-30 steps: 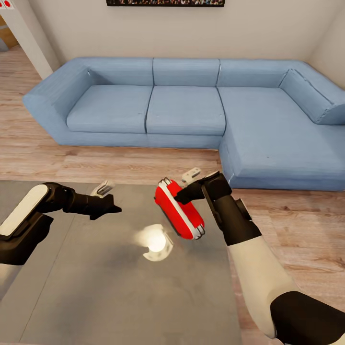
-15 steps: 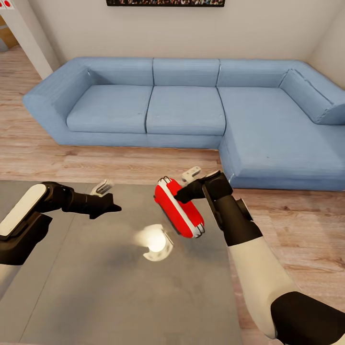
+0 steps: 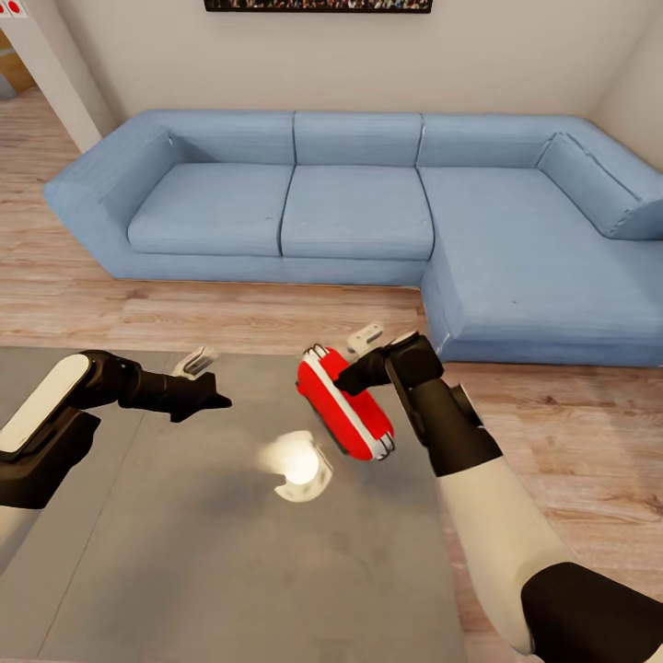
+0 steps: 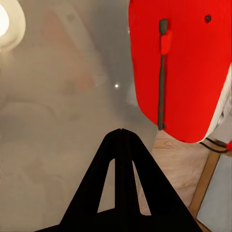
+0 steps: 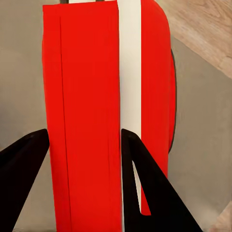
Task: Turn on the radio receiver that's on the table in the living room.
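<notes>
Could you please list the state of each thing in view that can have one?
Radio: held up above the table's right side, between the right jaws.
Right gripper: closed on the radio.
Left gripper: shut, empty, apart from the radio.
Table: bare grey top, reflecting a lamp.

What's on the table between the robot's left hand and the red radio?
Just bare grey table. In the head view nothing sits between the left gripper and the radio receiver; the lamp's bright reflection glows a little nearer the robot.
</notes>
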Controlling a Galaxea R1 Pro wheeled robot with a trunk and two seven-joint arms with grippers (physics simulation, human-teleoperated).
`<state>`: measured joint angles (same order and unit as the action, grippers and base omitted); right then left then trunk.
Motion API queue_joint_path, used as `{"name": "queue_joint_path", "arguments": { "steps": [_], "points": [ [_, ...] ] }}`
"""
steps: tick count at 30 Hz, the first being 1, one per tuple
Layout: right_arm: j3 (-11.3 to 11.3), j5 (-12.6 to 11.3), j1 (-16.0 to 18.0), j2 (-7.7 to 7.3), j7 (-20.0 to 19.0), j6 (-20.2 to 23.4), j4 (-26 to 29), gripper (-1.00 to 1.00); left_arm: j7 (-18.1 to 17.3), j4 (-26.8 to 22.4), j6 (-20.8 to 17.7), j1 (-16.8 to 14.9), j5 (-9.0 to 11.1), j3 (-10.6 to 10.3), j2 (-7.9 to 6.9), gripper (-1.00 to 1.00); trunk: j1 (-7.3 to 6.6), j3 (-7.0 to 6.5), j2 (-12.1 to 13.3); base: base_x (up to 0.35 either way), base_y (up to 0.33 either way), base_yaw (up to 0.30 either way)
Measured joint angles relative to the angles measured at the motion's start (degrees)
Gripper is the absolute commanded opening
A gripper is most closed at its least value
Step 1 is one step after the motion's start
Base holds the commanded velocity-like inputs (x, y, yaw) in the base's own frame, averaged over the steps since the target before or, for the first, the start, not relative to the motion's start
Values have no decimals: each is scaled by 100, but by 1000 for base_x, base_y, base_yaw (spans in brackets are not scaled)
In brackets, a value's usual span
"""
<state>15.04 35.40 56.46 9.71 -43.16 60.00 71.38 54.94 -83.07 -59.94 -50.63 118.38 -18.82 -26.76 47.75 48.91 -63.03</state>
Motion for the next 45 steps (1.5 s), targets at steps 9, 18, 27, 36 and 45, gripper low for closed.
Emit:
{"name": "queue_joint_path", "arguments": {
  "steps": [9,18,27,36,45],
  "points": [
    [209,-12,-10,7,-5,-3,-979,-100,0,1,0,0,7,1,-5,-100,0,0,0,0,0,0],
    [210,-77,-5,13,-8,0,-997,-100,0,2,0,-1,0,2,-6,-100,0,0,0,0,0,0],
    [210,-73,-4,13,-8,-8,-1093,-100,7,2,0,-2,5,3,-8,-100,0,0,0,0,0,0],
    [204,-71,-11,21,-20,-8,-1100,-100,8,2,0,0,1,6,-13,-100,0,0,0,0,0,0],
    [201,-78,-12,22,-26,-7,-1092,-100,3,2,0,0,1,18,-13,-100,0,0,0,0,0,0]
  ]
}}
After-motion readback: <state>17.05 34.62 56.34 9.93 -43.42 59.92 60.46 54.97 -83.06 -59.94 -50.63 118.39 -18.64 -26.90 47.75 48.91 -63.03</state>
